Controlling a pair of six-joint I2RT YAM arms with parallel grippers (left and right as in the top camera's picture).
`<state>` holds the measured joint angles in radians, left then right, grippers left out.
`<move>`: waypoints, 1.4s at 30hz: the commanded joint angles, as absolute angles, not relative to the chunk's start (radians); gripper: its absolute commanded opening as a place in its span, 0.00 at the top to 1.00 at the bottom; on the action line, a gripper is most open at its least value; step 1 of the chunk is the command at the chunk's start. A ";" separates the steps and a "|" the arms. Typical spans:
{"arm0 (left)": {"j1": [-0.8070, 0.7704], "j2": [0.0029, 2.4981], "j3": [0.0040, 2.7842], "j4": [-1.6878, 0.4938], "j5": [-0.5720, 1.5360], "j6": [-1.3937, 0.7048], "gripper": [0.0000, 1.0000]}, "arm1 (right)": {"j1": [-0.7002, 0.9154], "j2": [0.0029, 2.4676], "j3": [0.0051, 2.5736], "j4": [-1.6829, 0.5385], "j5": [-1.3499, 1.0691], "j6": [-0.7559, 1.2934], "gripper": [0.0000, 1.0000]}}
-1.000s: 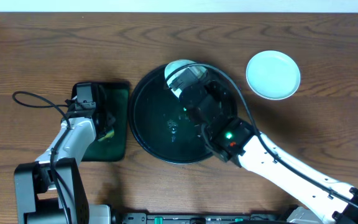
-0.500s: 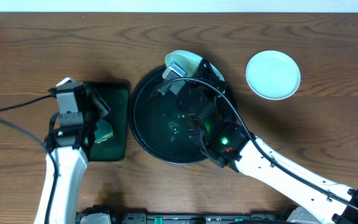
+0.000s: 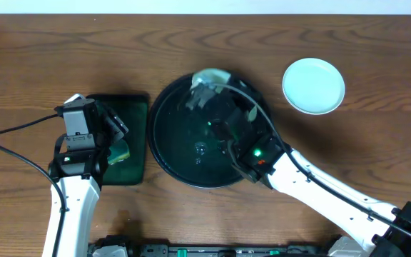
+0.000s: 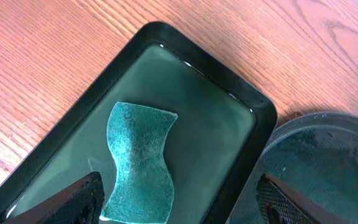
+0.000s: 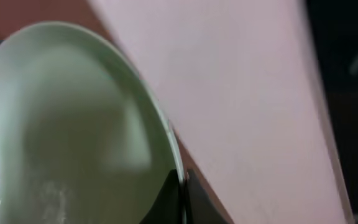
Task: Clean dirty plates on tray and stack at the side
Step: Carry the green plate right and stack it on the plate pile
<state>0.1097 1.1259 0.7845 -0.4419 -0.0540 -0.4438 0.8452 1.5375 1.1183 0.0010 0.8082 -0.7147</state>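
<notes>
Wooden table (image 3: 34, 57): left tool (image 4: 179, 202) has released the sponge (image 4: 140, 162), right tool (image 5: 182, 193) still clenches a plate (image 5: 73, 124).

The overhead camera looks straight down from high above the counter (image 3: 34, 57), taking in the whole workspace; my left wrist camera looks down from close on the rectangular tray (image 4: 210, 124), its sponge (image 4: 138, 158) and the edge of the round black tray (image 4: 328, 162), all shared with overhead; my right wrist camera sits almost against a plate (image 5: 61, 124), blurred.
</notes>
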 commanded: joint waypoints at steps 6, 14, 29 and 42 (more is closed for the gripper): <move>0.112 1.130 0.804 -0.445 -0.052 -0.434 0.21 | 0.645 1.507 1.130 -0.159 0.477 -0.329 0.99; 0.112 1.130 0.804 -0.445 -0.052 -0.434 0.21 | 0.138 1.510 1.130 -0.271 -0.036 0.154 0.99; 0.112 1.130 0.804 -0.445 -0.052 -0.434 0.20 | -0.292 1.784 1.130 -0.214 -0.268 0.313 0.91; 0.112 1.130 0.804 -0.445 -0.052 -0.434 0.20 | -0.280 1.759 1.131 -0.206 -0.406 0.306 0.73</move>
<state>0.1097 1.1259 0.7845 -0.4450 -0.0536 -0.4438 -0.2829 1.8439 1.1191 -0.1802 -0.3935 0.3035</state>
